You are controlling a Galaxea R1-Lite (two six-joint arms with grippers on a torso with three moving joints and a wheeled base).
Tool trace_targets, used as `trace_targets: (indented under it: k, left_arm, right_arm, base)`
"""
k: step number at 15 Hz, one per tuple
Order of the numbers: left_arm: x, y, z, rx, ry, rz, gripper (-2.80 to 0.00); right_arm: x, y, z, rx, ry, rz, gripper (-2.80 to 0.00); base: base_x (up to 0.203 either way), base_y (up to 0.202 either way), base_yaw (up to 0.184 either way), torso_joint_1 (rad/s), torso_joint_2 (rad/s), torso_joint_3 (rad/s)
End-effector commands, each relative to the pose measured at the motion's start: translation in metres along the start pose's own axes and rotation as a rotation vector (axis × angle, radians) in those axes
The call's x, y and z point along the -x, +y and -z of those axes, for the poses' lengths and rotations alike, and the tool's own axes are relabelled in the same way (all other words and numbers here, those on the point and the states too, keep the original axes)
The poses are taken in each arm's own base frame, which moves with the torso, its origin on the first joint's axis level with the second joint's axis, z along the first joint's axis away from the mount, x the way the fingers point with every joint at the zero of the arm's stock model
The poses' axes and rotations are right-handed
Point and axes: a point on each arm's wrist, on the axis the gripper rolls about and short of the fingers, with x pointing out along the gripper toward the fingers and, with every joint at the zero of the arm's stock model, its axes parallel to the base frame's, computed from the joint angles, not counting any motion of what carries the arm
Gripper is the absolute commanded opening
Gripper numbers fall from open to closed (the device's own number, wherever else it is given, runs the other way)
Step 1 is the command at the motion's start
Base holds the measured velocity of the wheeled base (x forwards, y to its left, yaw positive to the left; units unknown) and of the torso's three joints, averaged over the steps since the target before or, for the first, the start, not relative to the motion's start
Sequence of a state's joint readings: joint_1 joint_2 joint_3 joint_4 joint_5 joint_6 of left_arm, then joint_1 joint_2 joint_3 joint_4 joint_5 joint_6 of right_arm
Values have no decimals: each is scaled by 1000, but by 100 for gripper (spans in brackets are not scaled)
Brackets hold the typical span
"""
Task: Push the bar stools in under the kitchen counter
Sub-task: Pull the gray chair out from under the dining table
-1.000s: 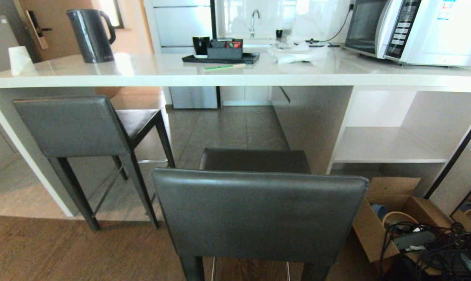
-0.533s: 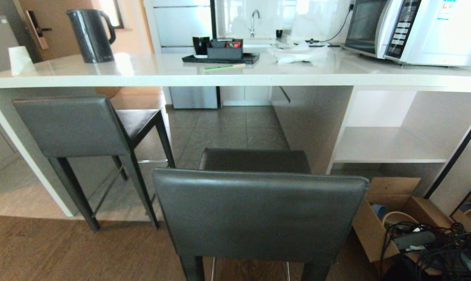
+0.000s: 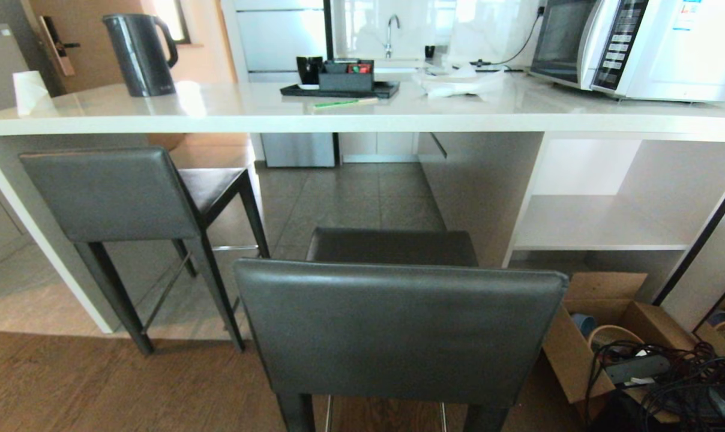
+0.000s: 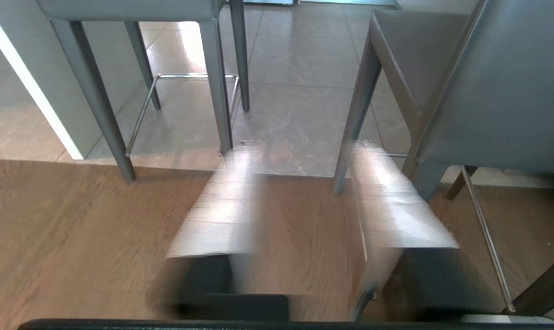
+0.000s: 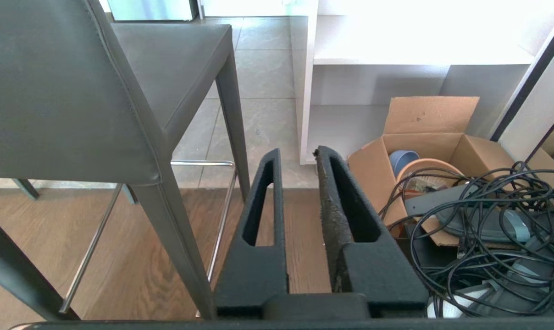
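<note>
Two bar stools stand before the kitchen counter (image 3: 218,117). The left stool (image 3: 110,192) has its seat partly under the white top. The near stool (image 3: 398,330) stands further out, with its dark grey backrest close in front of me. Neither gripper shows in the head view. My left gripper (image 4: 304,146) hangs low over the wood floor between the left stool's legs (image 4: 213,68) and the near stool (image 4: 501,91). Its fingers are blurred and apart, holding nothing. My right gripper (image 5: 298,153) hangs beside the near stool (image 5: 61,91), with a narrow empty gap between its fingers.
A kettle (image 3: 140,54), a black tray (image 3: 338,90) and a microwave (image 3: 638,48) sit on the counter. A white open shelf unit (image 3: 596,222) stands at the right. A cardboard box (image 3: 602,324) and tangled cables (image 3: 668,372) lie on the floor below it.
</note>
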State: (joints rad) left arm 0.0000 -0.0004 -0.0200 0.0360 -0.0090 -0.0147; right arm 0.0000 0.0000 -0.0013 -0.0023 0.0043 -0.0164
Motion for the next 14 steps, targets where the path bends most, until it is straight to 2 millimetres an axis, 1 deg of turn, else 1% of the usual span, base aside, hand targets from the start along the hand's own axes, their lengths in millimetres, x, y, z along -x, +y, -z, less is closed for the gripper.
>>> trace_targets:
  k: [1, 11, 14]
  left_arm:
    - [0, 0, 0, 2, 0, 1, -280]
    - [0, 0, 0, 19, -4, -12, -280]
    - [0, 0, 0, 19, -3, -14, -280]
  right_arm:
    - [0, 0, 0, 0, 1, 0, -280]
    - [0, 0, 0, -1, 0, 0, -280]
    - [0, 0, 0, -1, 1, 0, -280]
  base:
    - [0, 0, 0, 0, 0, 0]
    - [0, 0, 0, 0, 0, 0]
    - [-163, 0, -1, -2, -1, 2]
